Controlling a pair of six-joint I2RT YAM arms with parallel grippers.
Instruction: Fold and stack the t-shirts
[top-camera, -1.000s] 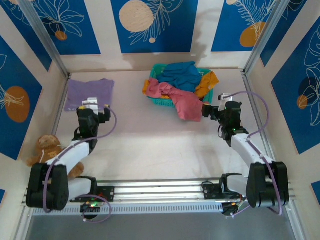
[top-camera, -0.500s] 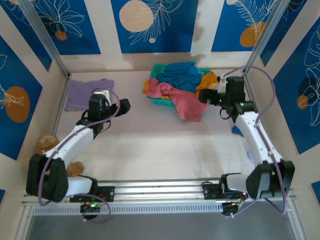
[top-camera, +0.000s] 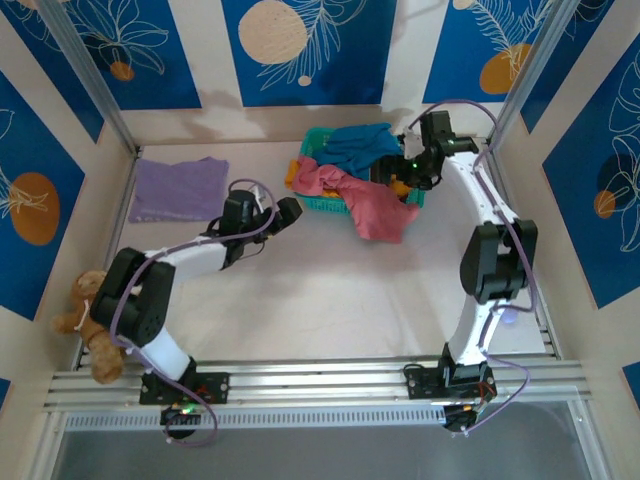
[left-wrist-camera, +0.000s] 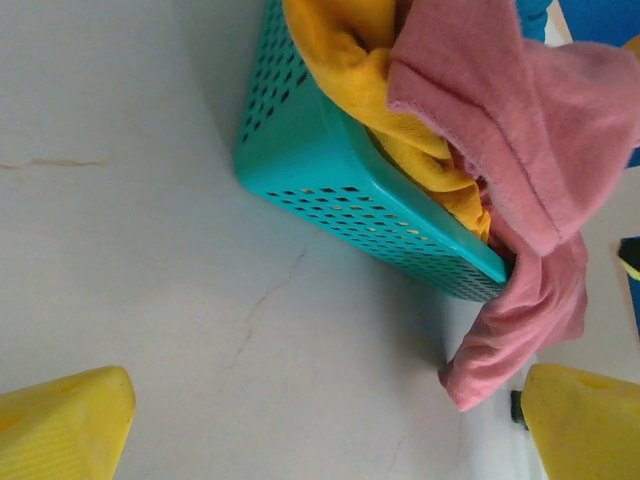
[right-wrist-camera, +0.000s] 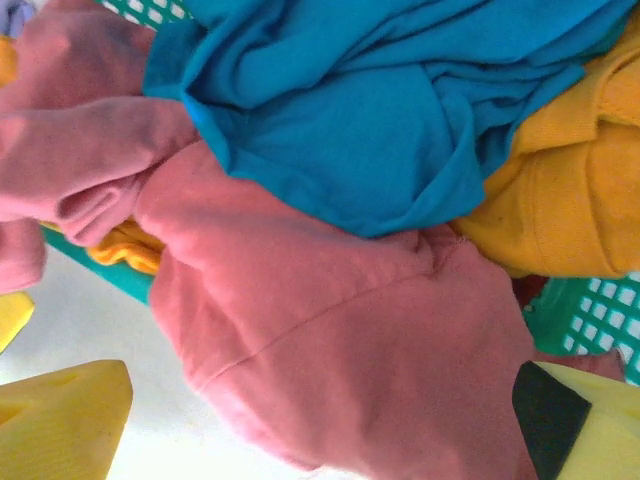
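Jaws of left gripper (top-camera: 284, 213) apart, near basket (top-camera: 325, 203) corner. Jaws of right gripper (top-camera: 408, 172) apart, above basket holding pink t-shirt (top-camera: 375, 205), teal t-shirt (top-camera: 360, 148), orange t-shirt (right-wrist-camera: 560, 200). 1 lavender t-shirt (top-camera: 178, 187) lies flat at far-left of table (top-camera: 300, 300).

Arms moved: left gripper (top-camera: 287, 212) reached toward basket (top-camera: 325, 204); right gripper (top-camera: 400, 180) swung over it.

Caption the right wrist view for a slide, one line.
Right gripper, jaws open, over the rose-pink t-shirt spilling from the turquoise basket, teal-blue t-shirt and orange t-shirt heaped behind.
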